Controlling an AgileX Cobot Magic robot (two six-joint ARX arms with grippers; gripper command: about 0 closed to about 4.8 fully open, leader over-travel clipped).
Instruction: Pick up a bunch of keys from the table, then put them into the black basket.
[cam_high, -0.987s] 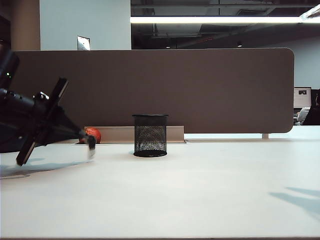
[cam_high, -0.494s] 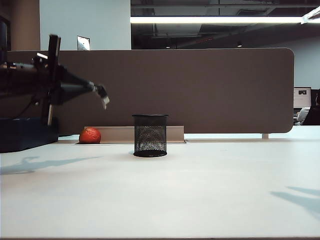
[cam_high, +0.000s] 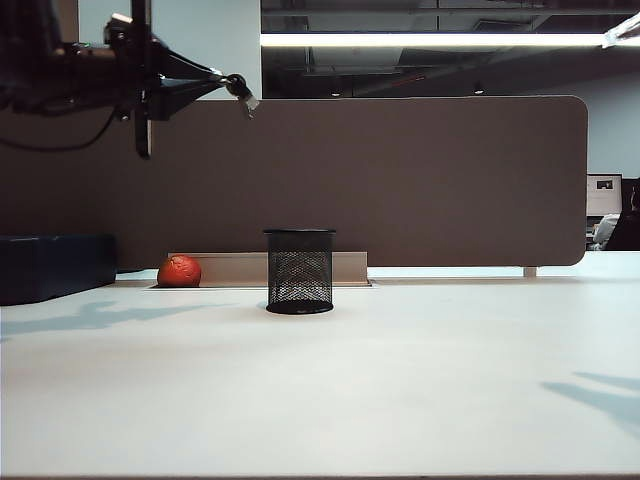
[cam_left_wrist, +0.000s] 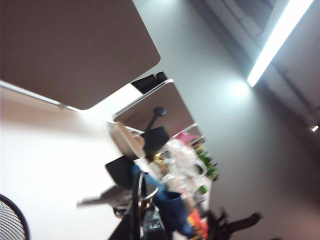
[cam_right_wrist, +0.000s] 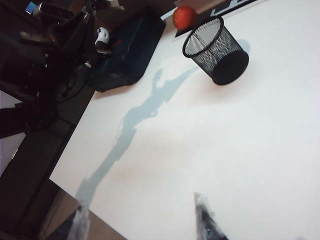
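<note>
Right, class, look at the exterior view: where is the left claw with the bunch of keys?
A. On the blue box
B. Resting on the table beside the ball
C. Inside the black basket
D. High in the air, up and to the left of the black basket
D: the left claw holds the bunch of keys high, up and left of the black basket.

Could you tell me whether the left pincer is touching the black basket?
Apart. The exterior view shows the left pincer high in the air, well above and left of the black basket.

Black basket (cam_high: 300, 272) on table (cam_high: 400, 390), ball (cam_high: 180, 271) left behind it (near partition (cam_high: 420, 180)); box (cam_high: 55, 267) far left.
</note>
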